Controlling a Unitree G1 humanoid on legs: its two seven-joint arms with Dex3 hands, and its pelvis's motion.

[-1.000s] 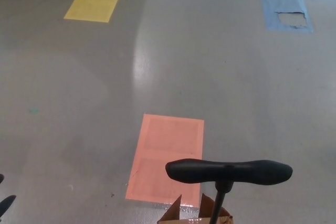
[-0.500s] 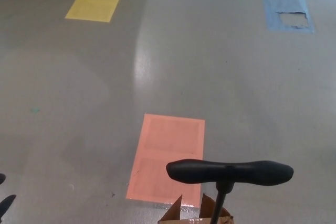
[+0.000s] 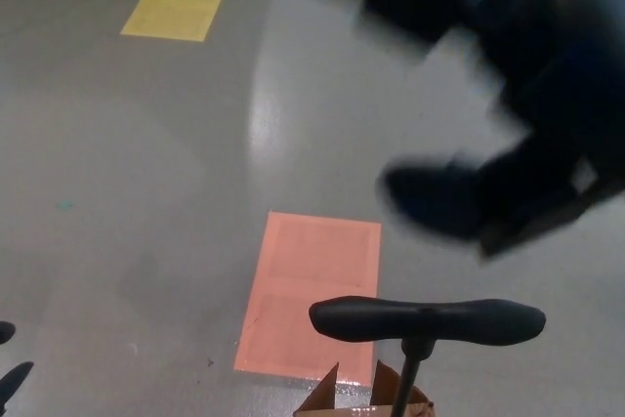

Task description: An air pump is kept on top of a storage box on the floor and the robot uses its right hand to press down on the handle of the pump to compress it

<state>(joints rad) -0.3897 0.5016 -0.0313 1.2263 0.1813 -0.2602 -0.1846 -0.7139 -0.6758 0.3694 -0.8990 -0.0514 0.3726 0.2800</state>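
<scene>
One pump handle (image 3: 427,320) stands untouched at the bottom edge, its rod dropping into one cardboard box (image 3: 363,396). The right hand (image 3: 444,200) is a dark blur above it; I can't tell its grip. Two coloured patches show on the grey floor (image 3: 146,163): yellow (image 3: 177,5) and orange (image 3: 310,290).

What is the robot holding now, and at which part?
Nothing. The pump handle stands free; the blurred right hand is above it, not touching.
</scene>
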